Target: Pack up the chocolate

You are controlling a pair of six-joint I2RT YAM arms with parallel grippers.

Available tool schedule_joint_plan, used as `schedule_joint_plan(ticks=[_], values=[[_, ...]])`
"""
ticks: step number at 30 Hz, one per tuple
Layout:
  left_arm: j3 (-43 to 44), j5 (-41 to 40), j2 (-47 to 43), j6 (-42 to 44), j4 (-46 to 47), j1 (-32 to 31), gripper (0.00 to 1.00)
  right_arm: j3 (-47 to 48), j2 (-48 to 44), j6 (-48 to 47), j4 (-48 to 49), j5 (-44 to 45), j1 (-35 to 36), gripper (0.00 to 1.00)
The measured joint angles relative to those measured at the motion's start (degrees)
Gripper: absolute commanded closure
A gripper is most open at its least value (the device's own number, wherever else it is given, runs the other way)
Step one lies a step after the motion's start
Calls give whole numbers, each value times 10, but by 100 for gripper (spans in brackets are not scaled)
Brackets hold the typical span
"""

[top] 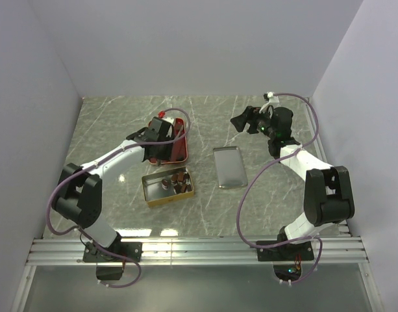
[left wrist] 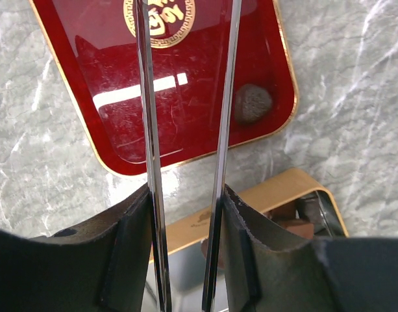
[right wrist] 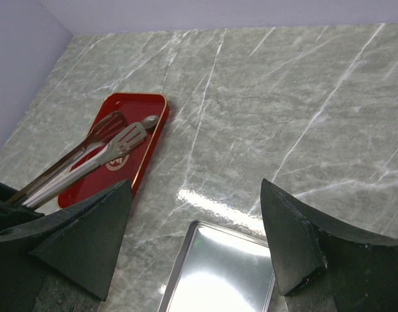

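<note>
I'm squeezing the metal tongs (left wrist: 147, 97) in the part-closed left fingers (left wrist: 130, 260) over the red tray (left wrist: 88, 65), where one chocolate piece (left wrist: 252, 104) is lying toward its 4 o'clock corner. Other chocolates (top: 176, 182) are sitting in the gold tin (top: 153, 195) at the tray's 6 o'clock. The right fingers (right wrist: 88, 240) are gaping wide, gripping nothing, at 1 o'clock of the silver lid (top: 228, 167).

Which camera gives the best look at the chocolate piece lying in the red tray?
Left wrist view: the chocolate piece lies unobstructed in a corner of the red tray, beside the tongs. The top view has the left claw hiding much of the tray; the right wrist view shows tray and tongs, no discernible piece.
</note>
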Motion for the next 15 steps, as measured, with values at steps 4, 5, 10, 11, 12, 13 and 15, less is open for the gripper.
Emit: schedule_joint_plan(ticks=[4,5,10,11,12,13,15], values=[[0,0,8,4,7,7,54,0,0,0,0,0,-1,14],[0,0,11,4,10,7,54,0,0,0,0,0,-1,14],[0,0,34,7,13,8,55,0,0,0,0,0,-1,14],[0,0,38,9,14,9,55,0,0,0,0,0,-1,14],[0,0,43,10,15,9,54,0,0,0,0,0,-1,14],[1,1,47,11,16,10,55,0,0,0,0,0,-1,14],[2,1,55,15,20,10,54,0,0,0,0,0,-2,14]])
